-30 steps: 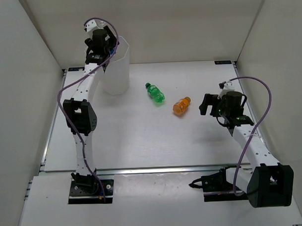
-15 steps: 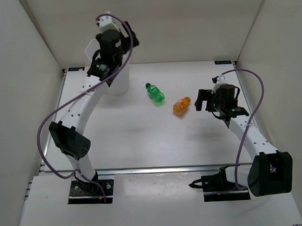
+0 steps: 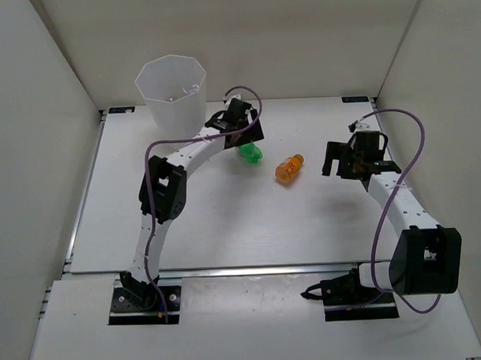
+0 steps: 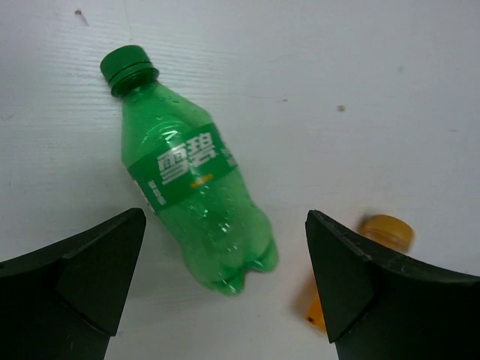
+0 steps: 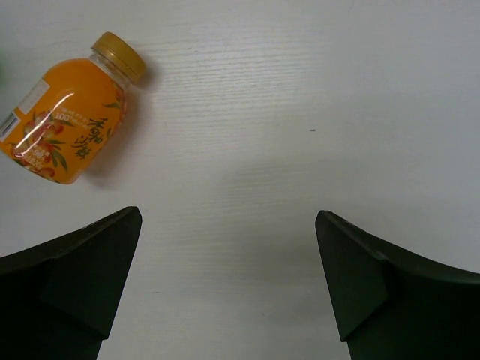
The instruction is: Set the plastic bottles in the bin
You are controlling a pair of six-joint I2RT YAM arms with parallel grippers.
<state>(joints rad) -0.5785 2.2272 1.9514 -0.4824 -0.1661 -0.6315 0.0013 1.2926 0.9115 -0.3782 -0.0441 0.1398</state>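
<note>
Swung away from the white bin [image 3: 175,111], the left gripper [image 4: 225,217] hangs wide open, empty, over the green bottle [image 4: 191,195] lying on the table [image 3: 226,228], probably light and slippery, best pinched across its label; right gripper [image 5: 229,217] also open, empty.

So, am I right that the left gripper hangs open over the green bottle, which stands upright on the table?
Not quite: the green bottle lies on its side on the table, not upright, as the left wrist view shows. The left gripper does hang open over it.
</note>
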